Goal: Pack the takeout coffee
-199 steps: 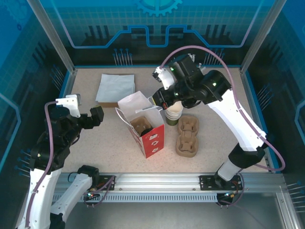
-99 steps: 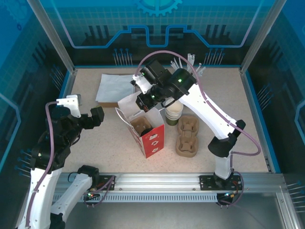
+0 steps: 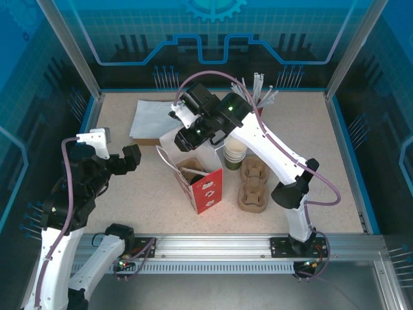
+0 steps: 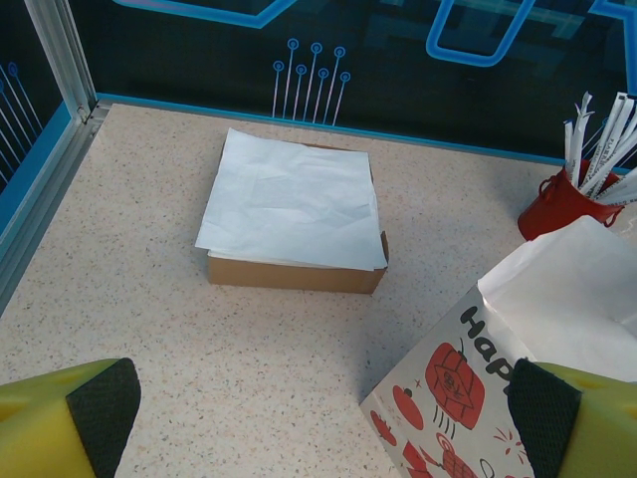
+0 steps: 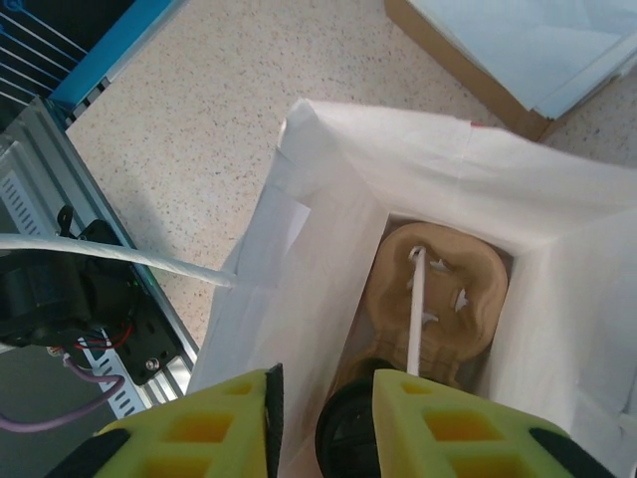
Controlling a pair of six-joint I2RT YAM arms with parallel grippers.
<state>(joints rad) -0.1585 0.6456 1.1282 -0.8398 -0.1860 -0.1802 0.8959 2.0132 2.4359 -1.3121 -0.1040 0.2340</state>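
Right gripper (image 5: 323, 418) poised over open mouth of bag (image 5: 328, 189), jaws a narrow gap apart, nothing between them. Below, straw (image 5: 414, 299) lying loose across carrier (image 5: 478, 269) at bag bottom. Cup (image 5: 343, 443) read as the dark round lid in carrier's near pocket, directly under jaws; cream wall and green band hidden, so not certain. Left gripper (image 4: 318, 413) spread wide, empty, off to bag's side, not touching.

Cup judged light, thin-walled, easily crushed, lid liable to pop. Best taken round the wall below the rim, gently, kept upright. Bag walls soft, apt to snag.
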